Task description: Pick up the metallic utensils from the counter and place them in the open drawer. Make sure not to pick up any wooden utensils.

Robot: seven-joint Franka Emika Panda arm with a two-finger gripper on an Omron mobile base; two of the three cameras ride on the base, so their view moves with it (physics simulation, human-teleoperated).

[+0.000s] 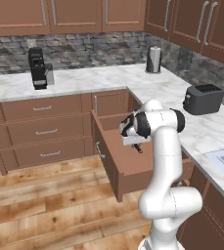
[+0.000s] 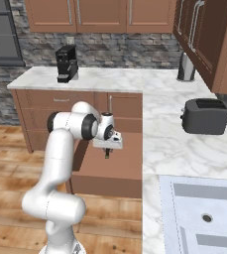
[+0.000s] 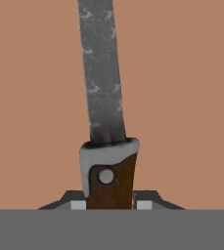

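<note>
Well off to the pincer's far side and right: the desk [image 1: 108, 78], an L-shaped white marble slab with grey veining, running along the stone wall and down the right side. Set into that slab nearer the base on the right: a pale sink [image 2: 204, 213]. Directly beneath the pincer: the open drawer [image 1: 125, 163], a reddish-brown wooden box pulled out from the corner cabinet, its flat brown floor behind the blade in the hand view. On the slab to the pincer's right: a dark toaster [image 2: 205, 115]. Far beyond the pincer by the wall: a black coffee machine [image 1: 37, 68], and further right at the corner a steel paper-towel holder [image 1: 153, 59]. Hovering over the drawer's interior, pointed down: the pincer [image 1: 138, 148], 2 fingers pinching a knife [image 3: 103, 112] by its dark brown handle with 1 silver rivet. Extending away from the fingertips toward the drawer floor: a long grey mottled blade with a silver collar at the handle. Whether the blade tip touches the drawer floor: cannot tell.
</note>
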